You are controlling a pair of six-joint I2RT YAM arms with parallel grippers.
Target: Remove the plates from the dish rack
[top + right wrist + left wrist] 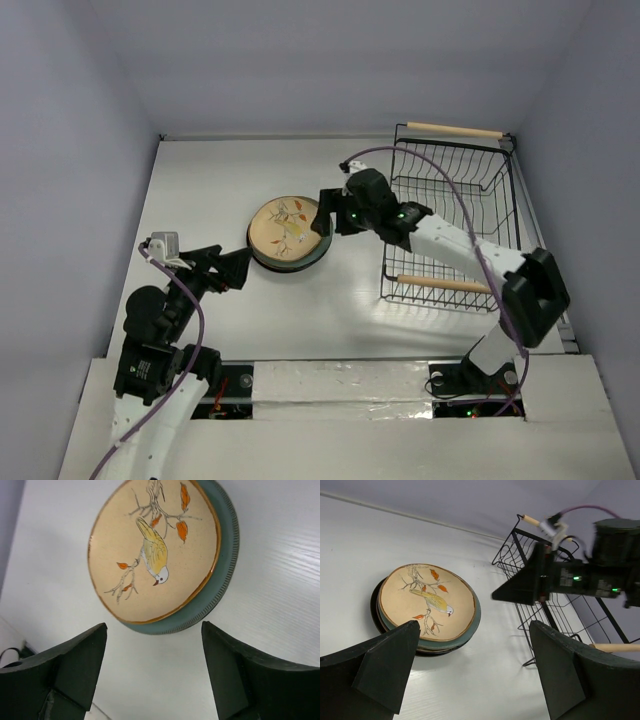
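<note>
Progress seems barely begun: the dish rack (455, 130), at the right of the top view, shows no plate between its wires, though the right arm hides a part of it. The plates (287, 232) lie in one stack at the centre of the table (200, 180), the tan plate (150, 555) on top and a teal plate (222, 585) just under it. The right gripper (324, 212), jaws wide apart and holding nothing, is just beside the stack's right edge. The left gripper (235, 262), also apart and empty, is near its lower left edge.

Bright, even overhead light, soft shadows, mild glare on the table (350, 320)
</note>
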